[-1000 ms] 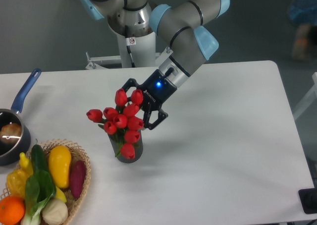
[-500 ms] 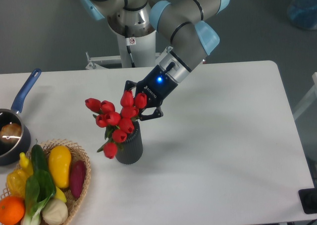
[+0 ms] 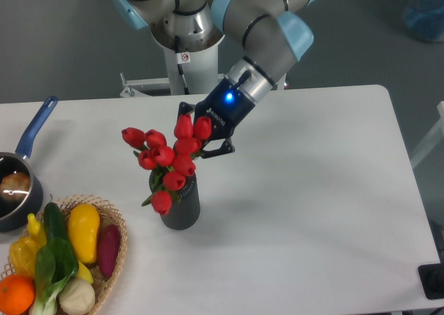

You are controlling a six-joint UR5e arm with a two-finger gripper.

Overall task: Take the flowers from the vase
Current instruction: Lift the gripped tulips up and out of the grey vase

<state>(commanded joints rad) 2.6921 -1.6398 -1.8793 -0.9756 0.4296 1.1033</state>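
In the fixed camera's view, the bunch of red tulip buds with short green stems and leaves point(image 3: 168, 161) sat left of the frame's centre, its upper buds level with the black two-finger gripper point(image 3: 201, 136) and its lowest bud hanging over the rim of the small dark grey ribbed cylindrical vase point(image 3: 182, 204). The gripper's black fingers point(image 3: 219, 148) reached into the right side of the bunch and looked closed around it, though the buds hid the fingertips, so the grip itself could not be made out for certain. A blue light glowed on the gripper's body, above and to the right of the buds. The vase stood upright on the white desk point(image 3: 312, 190), directly below the bunch, with green leaves showing at its mouth. The grey and light-blue robot arm point(image 3: 267, 30) came down from the upper centre of the frame. At the left edge sat a dark saucepan with a blue handle point(image 3: 21, 176), and in the lower left corner a wicker basket point(image 3: 114, 249) held yellow, green, purple and orange produce.
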